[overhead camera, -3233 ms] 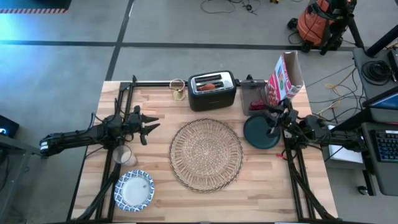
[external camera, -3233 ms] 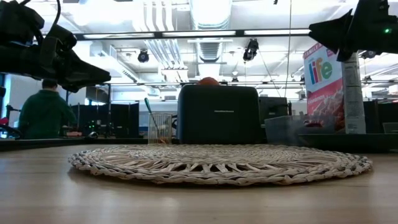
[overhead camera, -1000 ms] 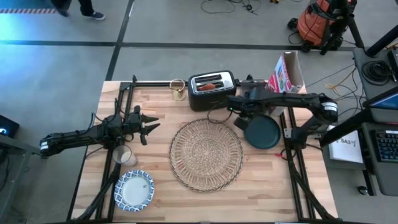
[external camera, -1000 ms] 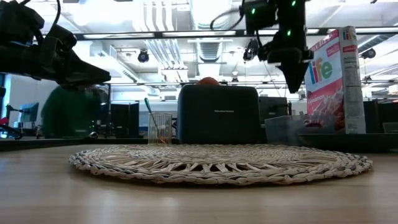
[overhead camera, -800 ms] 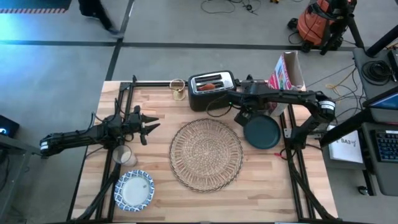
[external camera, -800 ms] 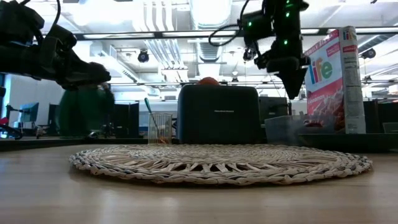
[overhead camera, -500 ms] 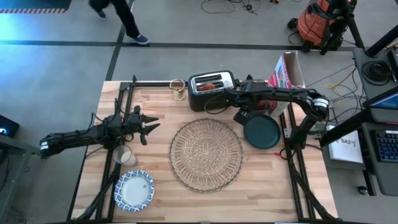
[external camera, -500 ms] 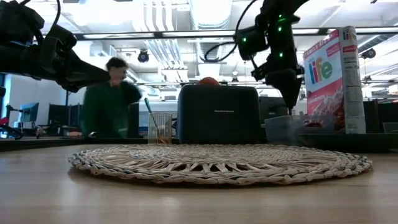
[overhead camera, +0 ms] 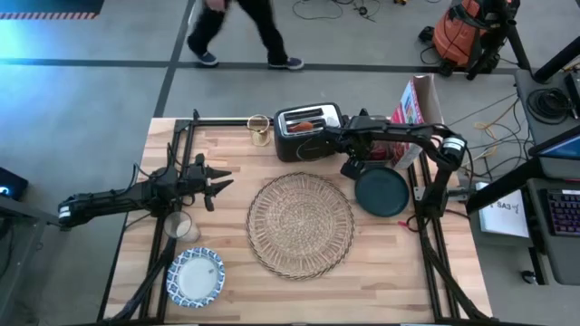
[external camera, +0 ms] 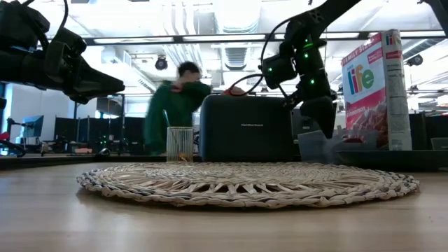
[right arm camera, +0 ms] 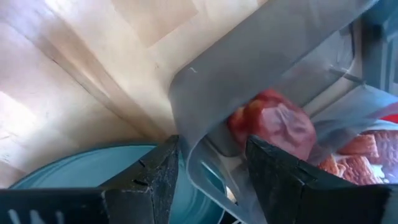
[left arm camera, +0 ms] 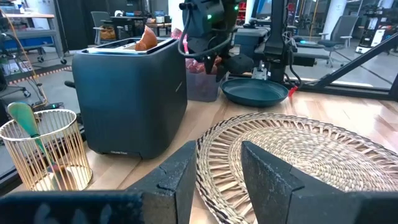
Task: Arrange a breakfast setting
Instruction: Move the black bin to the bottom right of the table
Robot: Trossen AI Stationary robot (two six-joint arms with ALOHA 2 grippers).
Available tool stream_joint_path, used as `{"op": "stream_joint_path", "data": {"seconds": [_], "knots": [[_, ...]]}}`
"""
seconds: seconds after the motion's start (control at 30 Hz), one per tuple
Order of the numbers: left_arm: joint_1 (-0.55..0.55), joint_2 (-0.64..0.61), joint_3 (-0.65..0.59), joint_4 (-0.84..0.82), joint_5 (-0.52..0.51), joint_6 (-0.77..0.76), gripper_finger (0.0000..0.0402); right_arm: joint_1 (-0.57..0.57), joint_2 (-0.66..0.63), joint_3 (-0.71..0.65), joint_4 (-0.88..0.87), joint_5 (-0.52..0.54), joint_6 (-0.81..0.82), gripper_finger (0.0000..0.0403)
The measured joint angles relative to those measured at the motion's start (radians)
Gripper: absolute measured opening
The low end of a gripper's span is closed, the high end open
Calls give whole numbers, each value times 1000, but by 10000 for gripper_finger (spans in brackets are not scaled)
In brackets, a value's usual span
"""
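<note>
Right gripper (overhead camera: 355, 168) lowered beside dark teal plate (overhead camera: 381, 193) (flat, apparently), fingers (right arm camera: 281, 177) apart

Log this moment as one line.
right hand: open, over plate edge by clear container | left hand: open, idle | placemat: bare

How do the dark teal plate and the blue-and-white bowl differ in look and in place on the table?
The dark teal plate is plain, wide and flat; the blue-and-white bowl is patterned and smaller across. The plate lies right of the woven placemat, under the right gripper; the bowl sits at the near left corner. Both are round, empty and off the placemat.
</note>
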Motion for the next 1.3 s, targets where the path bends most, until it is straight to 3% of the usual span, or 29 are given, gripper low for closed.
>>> {"op": "stream_joint_path", "data": {"seconds": [0.23, 0.77, 1.3], "knots": [[0, 0, 0, 0, 0, 0, 112, -18, 22, 0, 27, -74, -36, 138], [0, 0, 0, 0, 0, 0, 112, -18, 18, -3, 13, -84, -51, 17], [0, 0, 0, 0, 0, 0, 112, -18, 2, 8, -43, -107, -76, 9]]}}
